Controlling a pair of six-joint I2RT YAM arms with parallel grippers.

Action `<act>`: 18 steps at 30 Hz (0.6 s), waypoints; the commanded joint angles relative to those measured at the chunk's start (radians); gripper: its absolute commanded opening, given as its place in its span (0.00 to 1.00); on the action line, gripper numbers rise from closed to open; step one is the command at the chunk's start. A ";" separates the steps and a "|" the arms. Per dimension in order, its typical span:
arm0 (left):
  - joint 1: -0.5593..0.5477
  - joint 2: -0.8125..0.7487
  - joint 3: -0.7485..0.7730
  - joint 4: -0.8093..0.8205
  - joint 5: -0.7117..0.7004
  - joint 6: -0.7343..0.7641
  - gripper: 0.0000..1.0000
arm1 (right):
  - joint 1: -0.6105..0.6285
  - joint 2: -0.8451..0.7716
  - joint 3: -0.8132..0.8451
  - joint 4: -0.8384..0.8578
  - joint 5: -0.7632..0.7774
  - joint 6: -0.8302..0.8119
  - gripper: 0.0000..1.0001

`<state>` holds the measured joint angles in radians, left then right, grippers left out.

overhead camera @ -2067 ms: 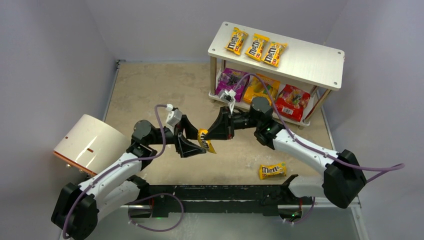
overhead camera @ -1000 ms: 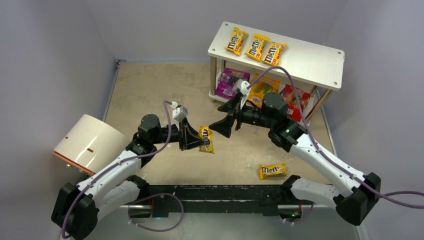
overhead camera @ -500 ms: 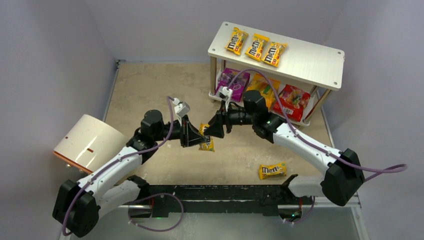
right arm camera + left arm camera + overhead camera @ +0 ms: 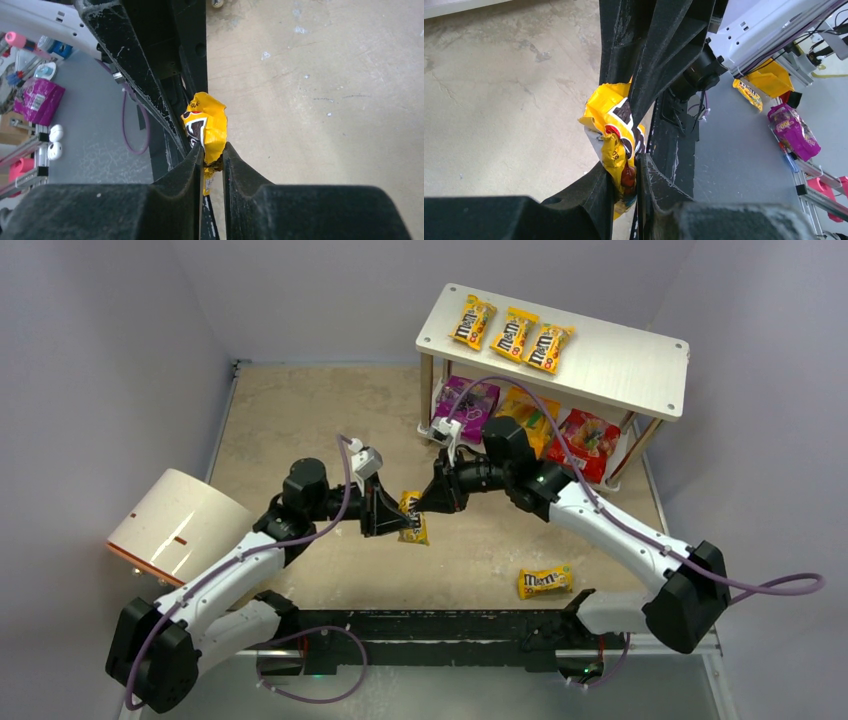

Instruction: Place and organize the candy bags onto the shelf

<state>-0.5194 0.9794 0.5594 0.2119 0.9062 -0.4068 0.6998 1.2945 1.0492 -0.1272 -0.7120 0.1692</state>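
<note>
Right now the held packet, a small yellow M&M's one, hangs in the air above the middle of the surface, pinched from both sides. The left gripper is clamped on its lower part. The right gripper is closed on its upper edge, as the right wrist view shows, with the crumpled yellow top bulging out past the fingertips. This looks like a hand-over from left to right.

To do it well, the left jaws should open only once the right hold is sure. That hold seems to catch just a thin, crinkled strip, so the packet could swing or slip when it loses its second support. The left arm should open wide and draw straight back toward the left, without brushing the wrapper.

After that, the right arm has a short trip to the shelf at the far right. Three yellow packets already lie in a row on the left part of the top board. The bare stretch just right of them looks like the natural spot, and the packet is best laid flat and turned the same way. The lower tier is full with the purple pouch, orange pouch and red pouch. A loose packet waits on the surface near the right arm's base.
</note>
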 commanded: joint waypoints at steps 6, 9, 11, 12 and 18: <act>-0.004 0.024 0.040 -0.049 0.030 0.063 0.00 | -0.006 -0.144 0.059 0.007 0.369 0.044 0.38; -0.003 0.029 0.045 -0.051 0.023 0.078 0.00 | -0.006 -0.231 0.015 0.034 0.411 0.005 0.61; -0.004 0.036 0.058 -0.037 -0.008 0.114 0.00 | -0.006 -0.259 -0.006 0.027 0.352 -0.012 0.65; -0.003 0.042 0.061 -0.001 -0.030 0.118 0.00 | -0.006 -0.265 -0.006 0.009 0.320 -0.014 0.71; -0.016 0.110 0.126 0.050 0.023 0.309 0.00 | -0.006 -0.221 0.120 -0.237 0.231 -0.022 0.92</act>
<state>-0.5205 1.0592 0.6094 0.1761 0.8948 -0.2646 0.6933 1.0252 1.0775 -0.1825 -0.4313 0.1673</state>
